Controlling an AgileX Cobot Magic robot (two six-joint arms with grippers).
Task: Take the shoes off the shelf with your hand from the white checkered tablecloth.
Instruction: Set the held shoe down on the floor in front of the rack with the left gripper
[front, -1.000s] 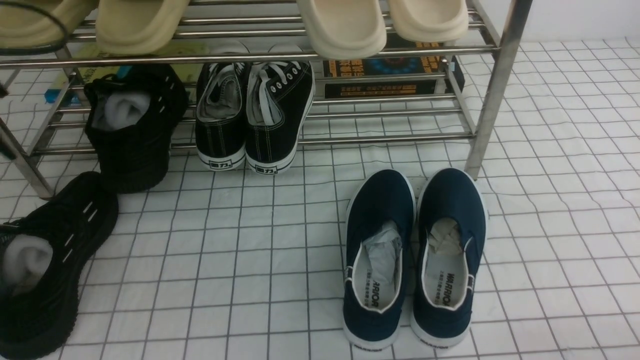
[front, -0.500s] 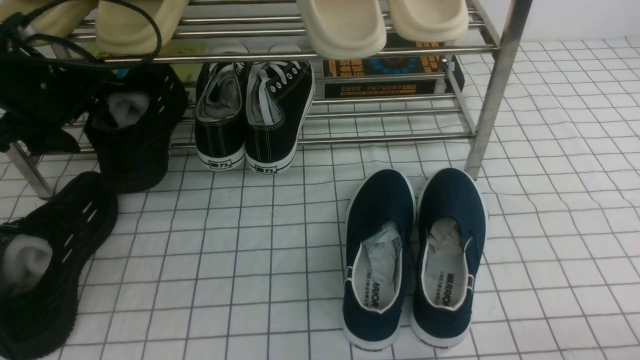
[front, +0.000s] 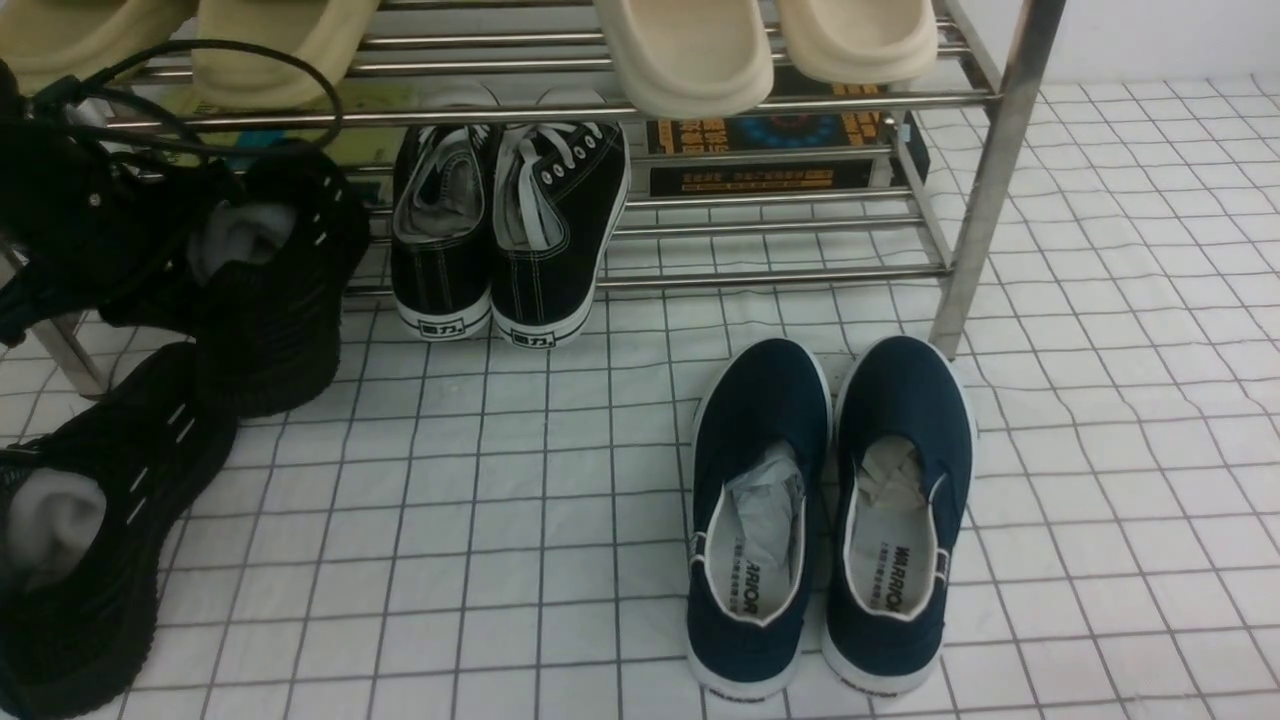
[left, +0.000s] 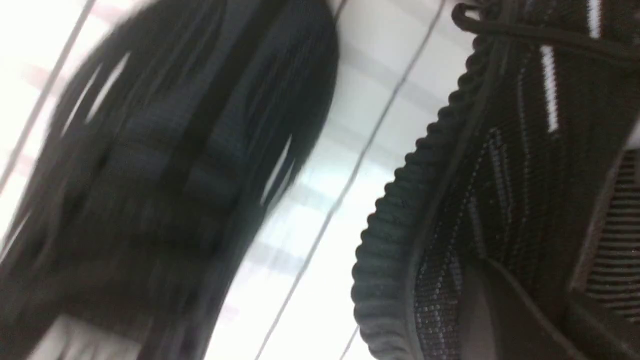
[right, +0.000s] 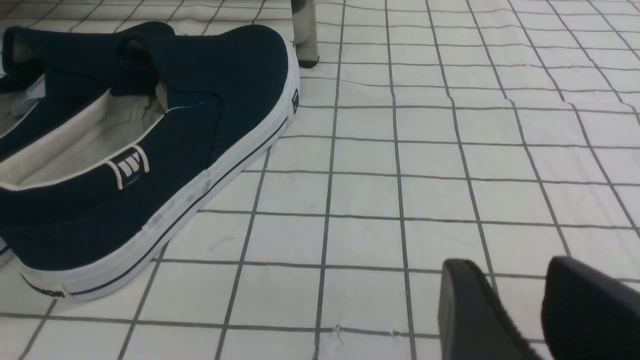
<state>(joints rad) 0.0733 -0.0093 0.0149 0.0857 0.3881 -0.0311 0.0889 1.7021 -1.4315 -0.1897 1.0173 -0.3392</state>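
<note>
Spread beneath everything is the white checkered tablecloth (front: 1100, 420), slightly wrinkled, on which the shelf (front: 990, 190) of steel tubes stands.

The black knit sneakers are split. The first sneaker (front: 280, 300) sits at the left end of the shelf's lower tier, tilted, with its toe under the upper tier and its heel jutting forward past the front rail. The second sneaker (front: 100, 520) lies on the cloth just in front of the shelf's left leg, its toe right against the first one's heel. It appears only as a blur in the left wrist view (left: 175, 175).

The left hand (front: 150, 240), trailing looped cables (front: 250, 70), is clamped on the collar of the first sneaker. In the left wrist view the knit wall (left: 500, 200) fills the right side of the frame, with its ribbed edge along it.

The right hand (right: 520, 285) hovers low over the cloth in front of the shelf's right leg (right: 305, 35), its fingertips parted with nothing between them.

- **Lower tier:** black canvas lace-ups (front: 510, 230) stand just right of the first sneaker, and a dark printed box (front: 780, 150) is behind the tier.
- **Upper tier:** beige slippers (front: 680, 50).
- **In front of the right leg:** navy slip-ons (front: 830, 520) side by side on the cloth.
</note>
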